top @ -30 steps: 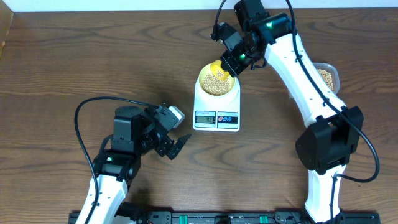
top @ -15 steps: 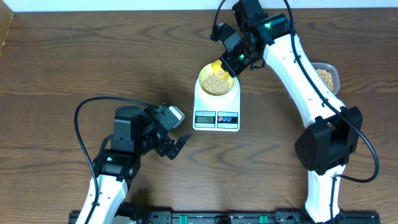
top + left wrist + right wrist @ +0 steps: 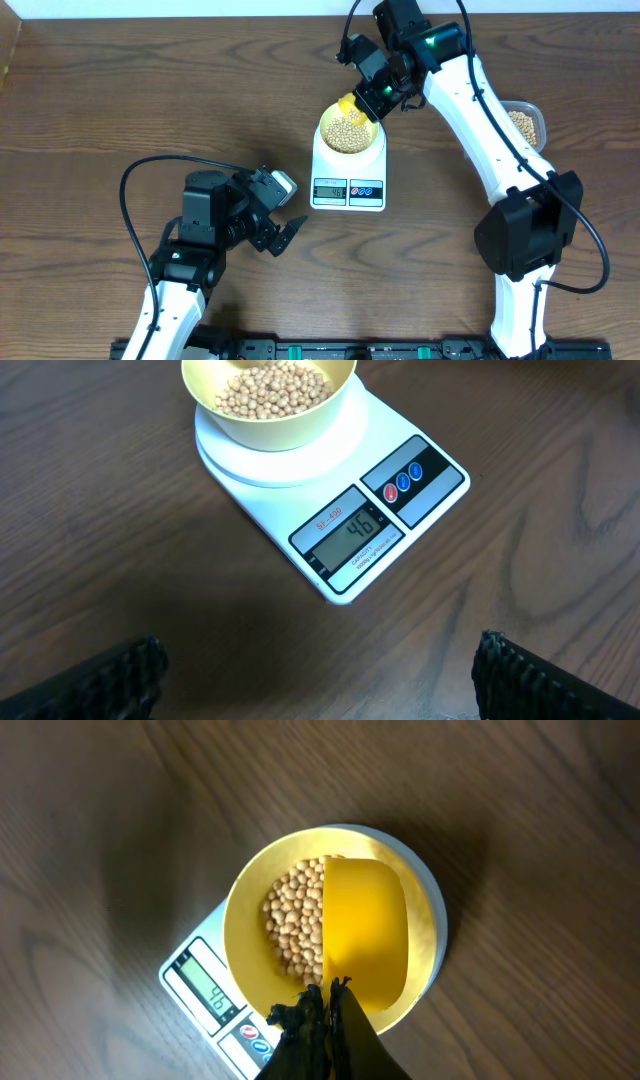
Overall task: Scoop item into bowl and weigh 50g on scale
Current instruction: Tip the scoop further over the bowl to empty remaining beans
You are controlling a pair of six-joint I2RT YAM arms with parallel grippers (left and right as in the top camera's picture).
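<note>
1. Overhead: the yellow scoop is held by the clamped right gripper over the bowl, which is set on the scale. The left gripper is spread wide and empty, near the scale.
2. Left wrist: the beans are heaped in the bowl; 46 is displayed.
3. Right wrist: the scoop's smooth outer side is seen over the bowl, beside the beans.

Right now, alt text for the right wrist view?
A yellow scoop, gripped by the shut right pincer, hangs over a pale yellow bowl of tan beans. The bowl sits on a white scale whose display reads 46, on a dark wood table.
</note>
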